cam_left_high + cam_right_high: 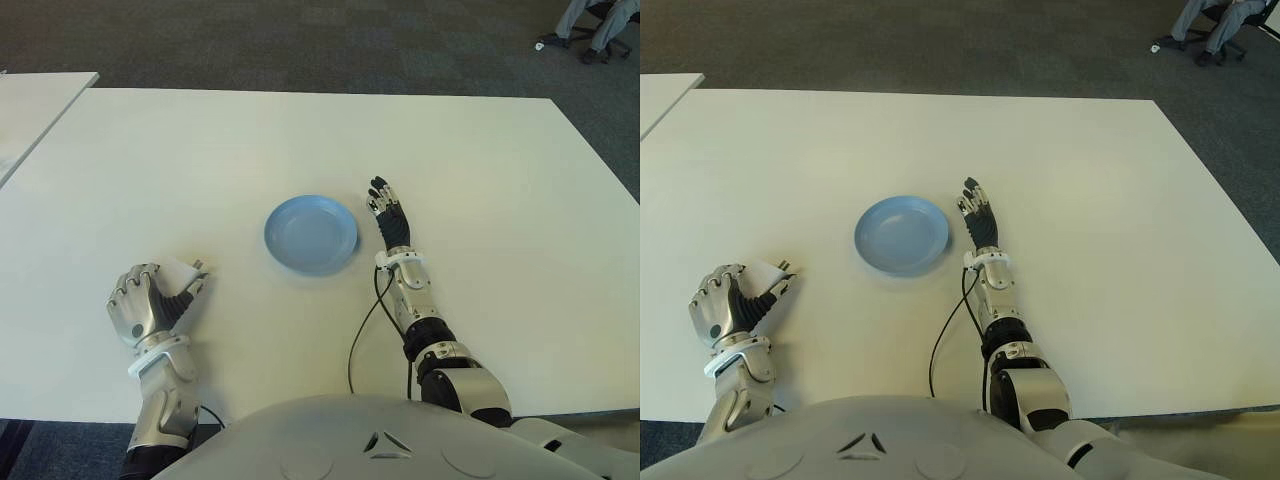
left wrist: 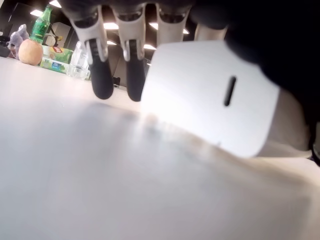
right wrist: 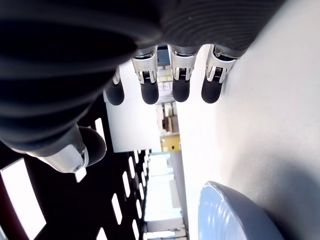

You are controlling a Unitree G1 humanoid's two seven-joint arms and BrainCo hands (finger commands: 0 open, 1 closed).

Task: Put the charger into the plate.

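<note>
A white charger (image 1: 181, 272) with metal prongs is held in my left hand (image 1: 150, 300) near the table's front left; the fingers curl around it. The left wrist view shows its white body (image 2: 210, 95) with a slot, just above the table. The blue plate (image 1: 311, 234) lies in the middle of the white table (image 1: 300, 130), well to the right of the charger. My right hand (image 1: 388, 212) shows just right of the plate, fingers straight and holding nothing; the plate rim (image 3: 235, 215) appears in the right wrist view.
A black cable (image 1: 365, 330) runs along the table by my right forearm. Another white table (image 1: 35, 105) stands at the far left. A person's legs and a chair base (image 1: 595, 30) are at the far right on the dark carpet.
</note>
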